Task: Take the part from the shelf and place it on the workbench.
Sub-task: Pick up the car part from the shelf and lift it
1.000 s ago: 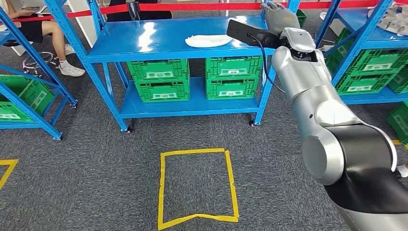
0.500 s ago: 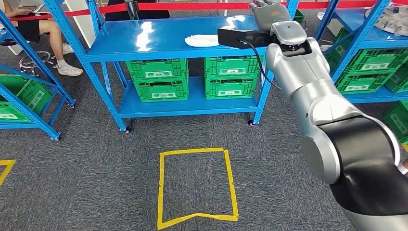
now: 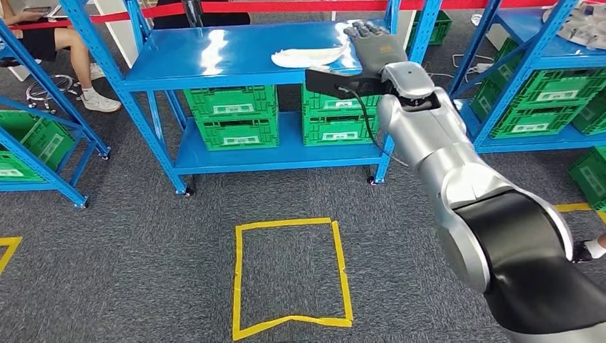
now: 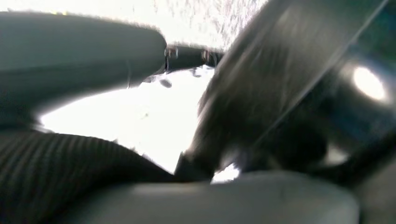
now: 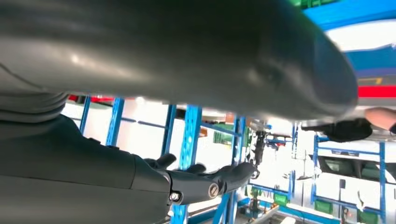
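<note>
I am holding my right hand (image 3: pixel 373 44) out flat over the top of the blue shelf (image 3: pixel 214 61), fingers spread, holding nothing. The white part (image 3: pixel 309 56) is lying on that shelf, just beside my hand. My left hand (image 4: pixel 84 56) is too blurry to tell.

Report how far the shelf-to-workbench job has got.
Done: nothing delivered; the flat white part lies on the blue shelf's top deck.
In hand: the right hand reaches over that deck beside the part, fingers extended, holding nothing. Whether it touches the part cannot be told.
Left: grip, lift, carry to the workbench. The left wrist view is too blurred to judge the left hand.
</note>
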